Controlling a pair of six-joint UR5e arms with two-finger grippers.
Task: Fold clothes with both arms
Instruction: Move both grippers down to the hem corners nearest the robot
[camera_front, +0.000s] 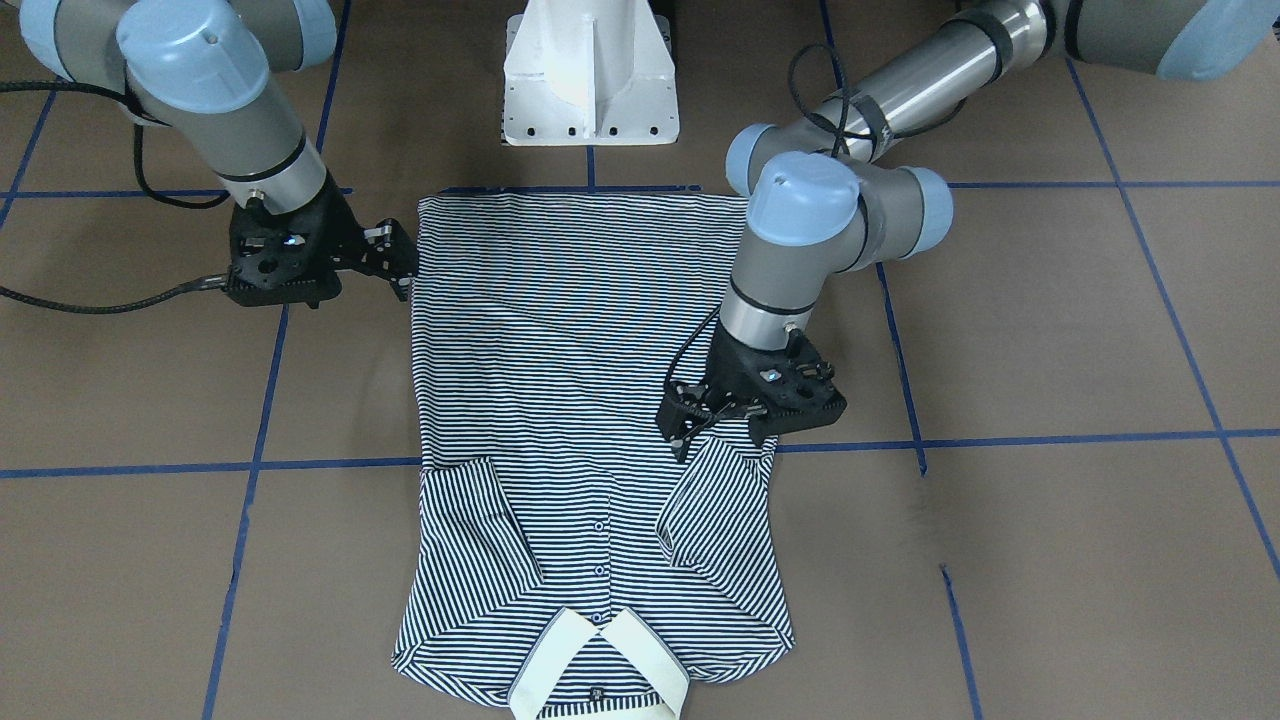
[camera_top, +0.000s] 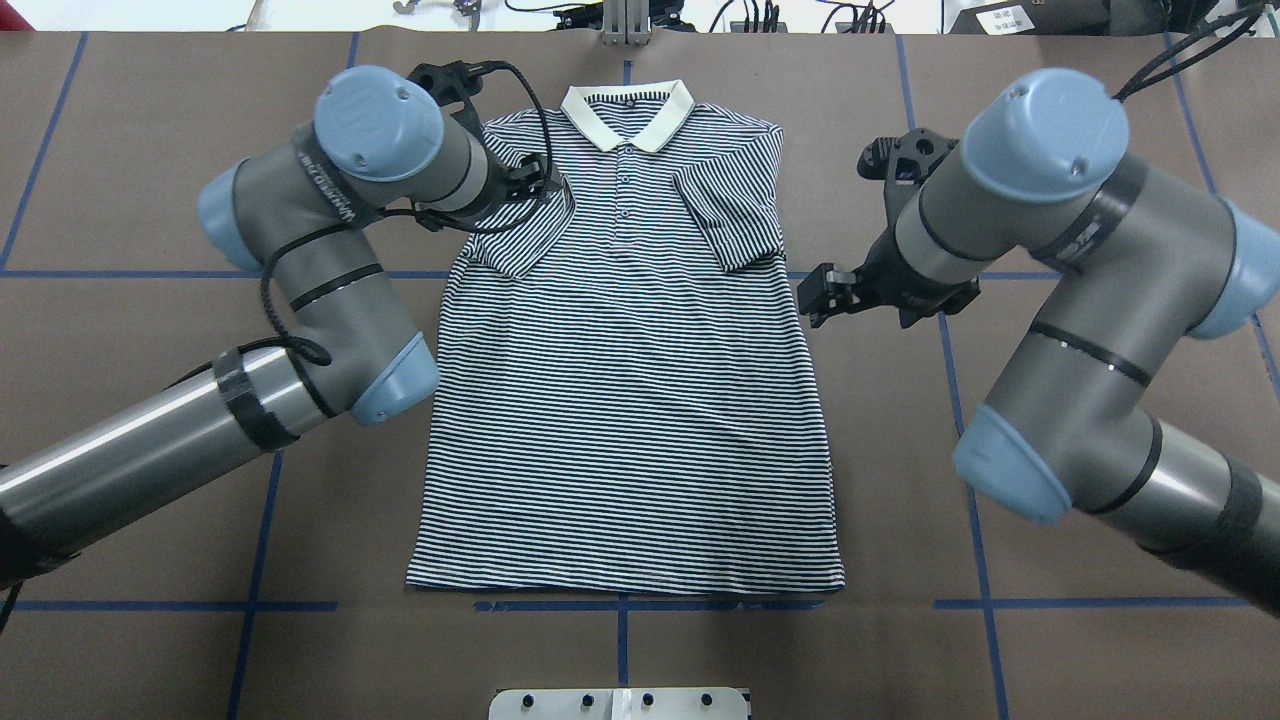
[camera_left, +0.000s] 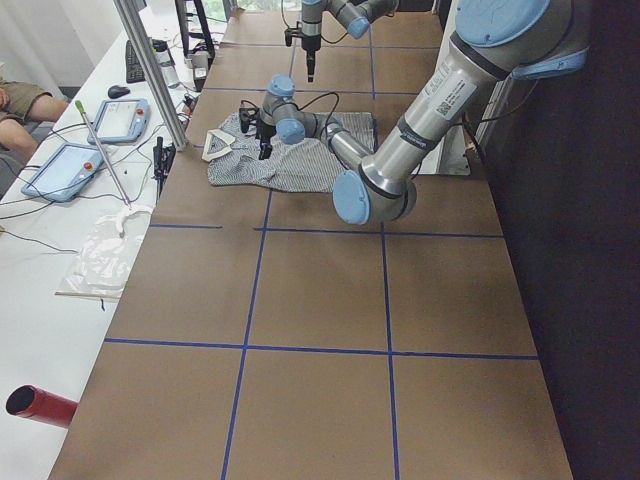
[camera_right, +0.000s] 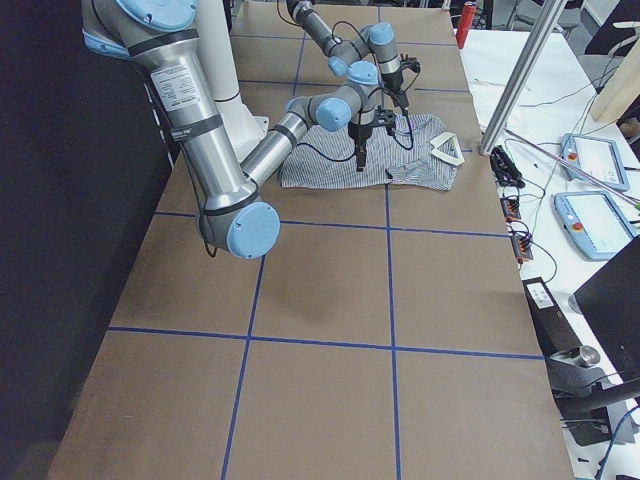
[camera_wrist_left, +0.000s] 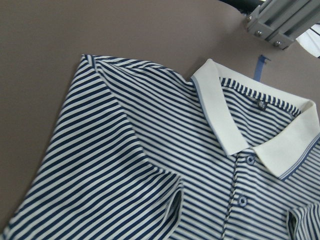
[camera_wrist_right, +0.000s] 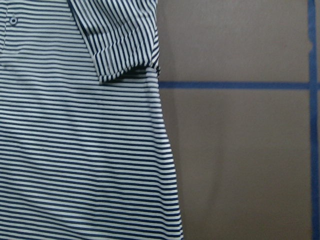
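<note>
Two edges need matched grips: the shirt (camera_top: 630, 420) lies flat mid-counter (camera_top: 900, 660), sleeves (camera_top: 735, 215) folded in. Your left end effector (camera_front: 692, 425) hovers over the left one, the right end effector (camera_top: 825, 295) beside the shirt's right edge; both are spread

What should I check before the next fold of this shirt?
1. The shirt lies flat, collar away from the robot: ok.
2. Far-left sleeve and far-right sleeve folded onto the body: ok.
3. Left gripper free of the cloth: ok; it hangs right over its sleeve.
4. Right gripper off the shirt: ok; it is beside the edge, which lies flat in its wrist view.
5. Jaws open on both: ok.
</note>
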